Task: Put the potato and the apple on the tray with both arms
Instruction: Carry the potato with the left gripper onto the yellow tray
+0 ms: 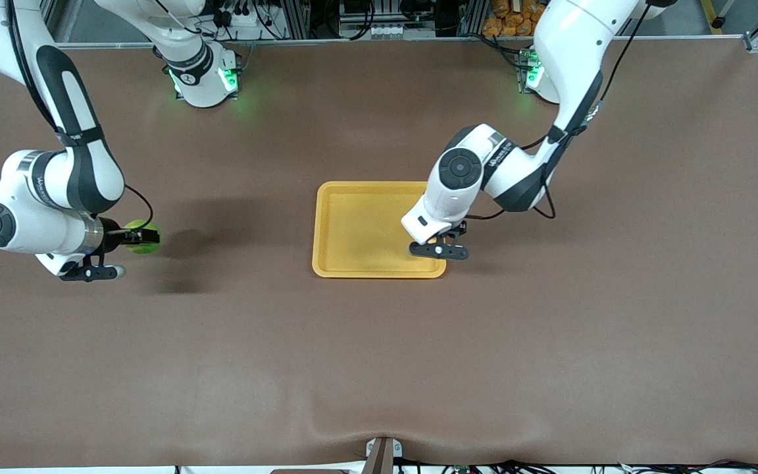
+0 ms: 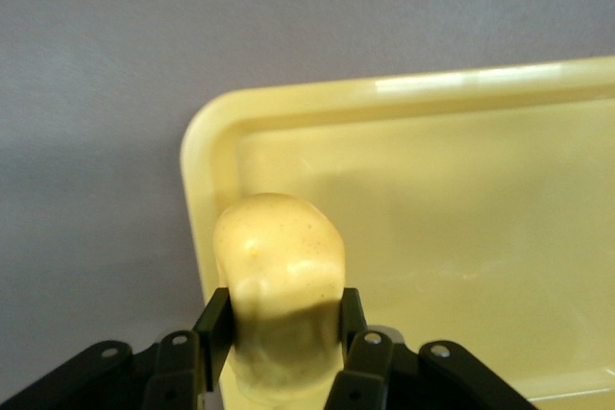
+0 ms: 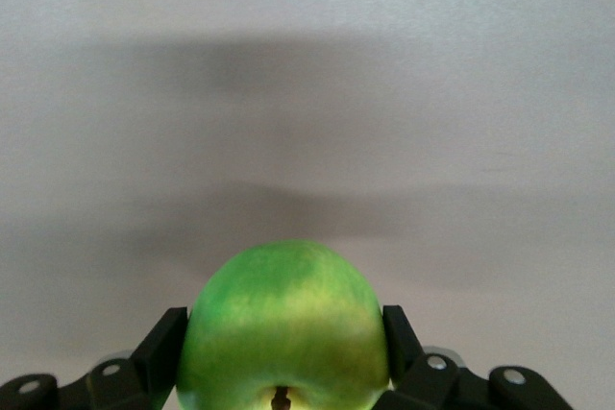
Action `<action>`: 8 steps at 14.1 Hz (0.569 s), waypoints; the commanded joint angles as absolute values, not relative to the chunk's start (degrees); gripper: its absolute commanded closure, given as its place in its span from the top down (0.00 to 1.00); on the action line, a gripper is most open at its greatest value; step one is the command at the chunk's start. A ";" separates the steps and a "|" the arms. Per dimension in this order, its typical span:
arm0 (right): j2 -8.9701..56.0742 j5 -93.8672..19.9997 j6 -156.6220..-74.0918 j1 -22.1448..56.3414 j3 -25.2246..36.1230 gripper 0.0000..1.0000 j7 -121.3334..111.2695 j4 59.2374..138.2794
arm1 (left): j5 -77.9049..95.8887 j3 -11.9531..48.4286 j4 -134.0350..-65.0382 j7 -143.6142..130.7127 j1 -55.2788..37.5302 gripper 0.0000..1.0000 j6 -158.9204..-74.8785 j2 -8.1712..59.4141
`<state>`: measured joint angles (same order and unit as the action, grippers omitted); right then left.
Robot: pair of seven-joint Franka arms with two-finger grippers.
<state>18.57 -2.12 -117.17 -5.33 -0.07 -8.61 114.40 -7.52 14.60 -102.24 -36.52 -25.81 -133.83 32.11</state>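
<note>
My left gripper [image 1: 443,242] is shut on the yellow potato [image 2: 279,256] and holds it over the corner of the yellow-orange tray [image 1: 353,224] that lies nearest the front camera at the left arm's end. In the left wrist view the fingers [image 2: 213,325] clamp the potato's sides above the tray's rim [image 2: 404,93]. My right gripper [image 1: 149,237] is shut on the green apple [image 1: 142,247], held above the brown table toward the right arm's end, well apart from the tray. In the right wrist view the apple [image 3: 283,304] fills the space between the jaws, with its stem dimple showing.
The brown table [image 1: 379,342] lies bare around the tray. The two green-lit arm bases [image 1: 204,79] stand along its edge farthest from the front camera. A small metal bracket [image 1: 379,454] sits at the table's nearest edge.
</note>
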 commanded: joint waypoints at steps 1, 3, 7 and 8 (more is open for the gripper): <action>15.21 -2.55 -112.08 -3.70 0.09 0.00 -9.05 112.95 | -10.10 13.80 -100.02 -39.46 -26.98 0.13 -132.71 34.19; 13.28 -2.99 -109.61 -2.29 0.09 0.00 -8.61 112.06 | -10.28 13.80 -100.02 -41.39 -27.25 0.17 -132.71 34.98; 10.29 -3.43 -106.27 -0.80 0.00 0.00 -8.53 111.10 | -11.16 13.80 -100.02 -42.10 -27.25 0.39 -132.71 35.68; 9.85 -4.21 -104.87 -0.18 0.00 0.00 -8.44 110.66 | -11.16 13.80 -100.02 -42.36 -27.16 0.61 -132.71 35.94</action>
